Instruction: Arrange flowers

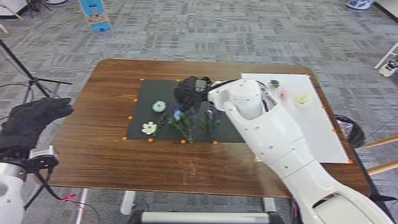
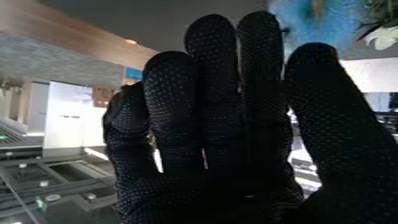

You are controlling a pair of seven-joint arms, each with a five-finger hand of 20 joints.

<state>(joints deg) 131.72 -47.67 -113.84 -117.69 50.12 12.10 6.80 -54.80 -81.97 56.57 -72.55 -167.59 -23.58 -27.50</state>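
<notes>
- Left hand [image 1: 34,119]: beside the counter [image 1: 98,165], off its left edge, fingers loosely extended and holding nothing.
- White flower [image 1: 149,128]: on the dark mat [image 1: 142,95], toward its near left corner; small orange dots [image 1: 183,142] line the near edge.
- Green stems [image 1: 189,132]: on the mat, right of the white flower, running toward the near edge.
- Blue flower [image 1: 177,115]: farther up the mat, just nearer than the right hand [image 1: 187,94]. In the right wrist view a blurred blue bloom lies behind the fingers and thumb.
- Pale green flower [image 1: 159,106]: left of the blue one and a bit beyond it.
- Right hand: over the far part of the mat, fingers partly curled, thumb close to the index finger; I can't tell whether it touches anything.
- White sheet [image 1: 315,135]: right of the mat, with a pale yellow flower [image 1: 302,100], a pink flower [image 1: 282,94] and a green sprig [image 1: 274,83] toward its far end.
- Blue panel [image 1: 95,15]: beyond the counter, on the grey floor [image 1: 204,30].
</notes>
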